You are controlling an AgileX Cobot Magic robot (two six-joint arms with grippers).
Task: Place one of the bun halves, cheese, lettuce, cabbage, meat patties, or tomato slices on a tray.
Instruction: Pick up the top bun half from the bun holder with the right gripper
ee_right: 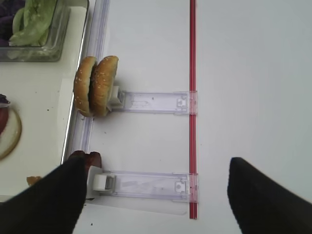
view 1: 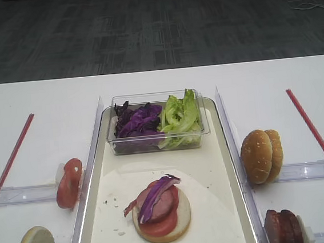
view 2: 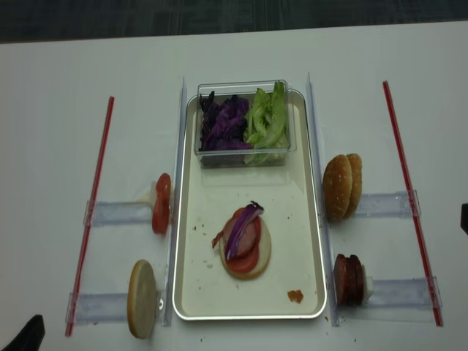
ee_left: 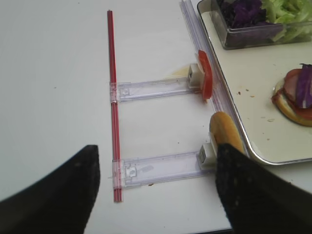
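While right fingers [ee_right: 156, 195] gape, bun halves [ee_right: 96, 86] lie ahead.

Bright, even overhead light, soft shadows, blurred dark jaws in wrist views.

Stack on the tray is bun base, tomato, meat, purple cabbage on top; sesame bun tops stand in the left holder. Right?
One thing is off: the bun tops stand in a holder on the right of the tray, as both the realsense and exterior high views show. The stack is as you say: bun base, tomato, meat, purple cabbage on top.
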